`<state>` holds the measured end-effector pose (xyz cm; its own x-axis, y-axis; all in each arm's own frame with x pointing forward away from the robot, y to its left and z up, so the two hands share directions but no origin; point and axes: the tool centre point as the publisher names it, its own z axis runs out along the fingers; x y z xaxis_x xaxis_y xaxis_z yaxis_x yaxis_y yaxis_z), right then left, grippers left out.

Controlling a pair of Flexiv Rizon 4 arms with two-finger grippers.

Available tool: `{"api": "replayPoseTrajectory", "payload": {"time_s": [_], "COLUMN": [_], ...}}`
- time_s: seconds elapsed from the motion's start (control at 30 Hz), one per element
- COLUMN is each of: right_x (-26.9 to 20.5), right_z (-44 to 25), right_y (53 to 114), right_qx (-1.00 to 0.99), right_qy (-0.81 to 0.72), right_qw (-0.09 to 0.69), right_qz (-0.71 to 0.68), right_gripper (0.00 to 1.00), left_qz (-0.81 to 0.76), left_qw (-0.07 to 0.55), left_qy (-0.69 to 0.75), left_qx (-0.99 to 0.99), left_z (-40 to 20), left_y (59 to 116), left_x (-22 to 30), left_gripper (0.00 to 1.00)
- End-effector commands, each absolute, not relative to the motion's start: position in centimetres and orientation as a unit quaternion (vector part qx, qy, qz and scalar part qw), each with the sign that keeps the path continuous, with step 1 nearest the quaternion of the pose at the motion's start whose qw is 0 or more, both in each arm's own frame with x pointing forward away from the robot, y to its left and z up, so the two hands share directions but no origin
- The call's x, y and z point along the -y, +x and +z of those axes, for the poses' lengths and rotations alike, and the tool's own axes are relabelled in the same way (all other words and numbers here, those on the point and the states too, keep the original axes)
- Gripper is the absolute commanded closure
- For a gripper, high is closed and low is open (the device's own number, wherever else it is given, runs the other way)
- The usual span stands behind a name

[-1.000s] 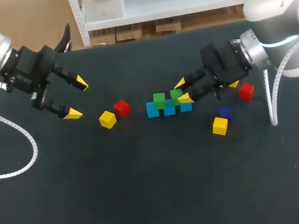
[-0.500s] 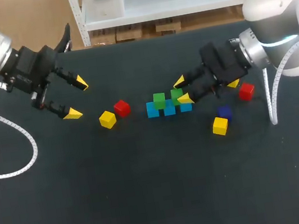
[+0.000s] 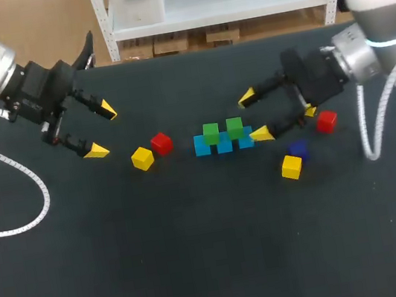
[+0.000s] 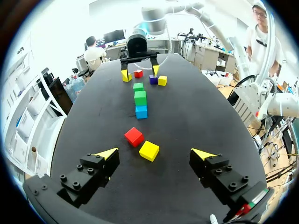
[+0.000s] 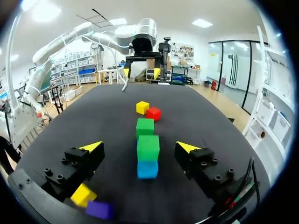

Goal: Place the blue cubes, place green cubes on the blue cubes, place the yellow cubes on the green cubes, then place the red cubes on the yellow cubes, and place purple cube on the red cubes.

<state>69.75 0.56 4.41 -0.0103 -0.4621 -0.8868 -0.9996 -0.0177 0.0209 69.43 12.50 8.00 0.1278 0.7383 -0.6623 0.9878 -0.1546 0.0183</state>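
Three blue cubes (image 3: 224,145) lie in a row at mid-table, with two green cubes (image 3: 211,133) (image 3: 234,127) resting on top. My right gripper (image 3: 254,115) stands open just right of the row, its fingers apart from the nearer green cube (image 5: 148,147), which sits on a blue cube (image 5: 147,169). My left gripper (image 3: 101,130) hangs open and empty at the far left. A yellow cube (image 3: 141,158) and a red cube (image 3: 161,143) lie left of the row, ahead of the left gripper (image 4: 155,154).
Beside my right arm lie a red cube (image 3: 326,121), a purple cube (image 3: 298,149) and a yellow cube (image 3: 291,167). Another yellow cube (image 3: 310,110) is partly hidden behind the right gripper. The near half of the black table (image 3: 200,254) is bare.
My right gripper has opened wide, let go of the right-hand green cube on the blue cubes, and drawn back to the right. The left arm has not moved.
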Motion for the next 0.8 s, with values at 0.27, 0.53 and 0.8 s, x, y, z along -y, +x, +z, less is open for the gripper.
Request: {"api": "replayPoseTrajectory", "payload": {"time_s": [0.27,0.53,0.8], "right_x": [7.7,10.2,9.4], "right_z": [6.7,5.8,6.5], "right_y": [68.6,70.9,72.6], "right_qx": [-0.664,-0.739,-0.783], "right_qy": [-0.581,-0.507,-0.488], "right_qw": [0.364,0.384,0.346], "right_qz": [0.297,0.222,0.169], "right_gripper": [0.00,0.00,0.00], "left_qz": [-0.264,-0.264,-0.264], "left_qw": [0.236,0.236,0.236], "left_qy": [0.713,0.713,0.713], "left_qx": [-0.605,-0.605,-0.605], "left_z": [7.9,7.9,7.9], "left_y": [69.5,69.5,69.5], "left_x": [-12.5,-12.5,-12.5], "left_gripper": [0.00,0.00,0.00]}}
